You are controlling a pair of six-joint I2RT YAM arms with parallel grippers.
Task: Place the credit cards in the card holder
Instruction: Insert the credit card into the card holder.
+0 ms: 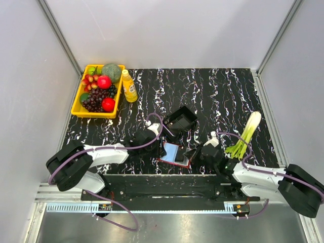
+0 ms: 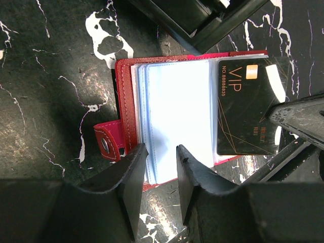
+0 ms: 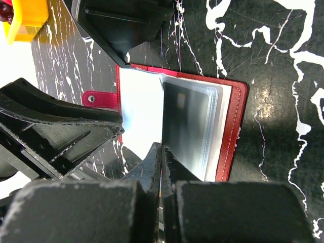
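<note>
Top external view gives us the card holder (image 1: 172,152) lying open close to the near edge of the surface (image 1: 223,96), between the two arms. A black tray (image 1: 180,120) sits just behind it, one corner close over the holder's far edge; we cannot tell whether they touch. Bare marbled surface stretches behind and to the right of the tray, as far as a leek (image 1: 248,132) near the right edge. A yellow basket (image 1: 93,115) of fruit and a bottle (image 1: 129,86) stand side by side in the far left corner.

From the left wrist we see the left end effector (image 2: 161,150) narrowly open, its tips on either side of the near edge of the pale blue-white leaves. We cannot tell whether they touch. One of the credit cards (image 2: 248,101), black with VIP lettering, lies inside a clear sleeve on the other panel. Bare surface lies beyond the snap tab (image 2: 107,142).

From the right wrist, the right end effector (image 3: 160,149) has its fingers pressed together on the thin edge of a clear leaf of the holder. The left end effector crowds the tab side, and open surface lies past the stitched red edge.
</note>
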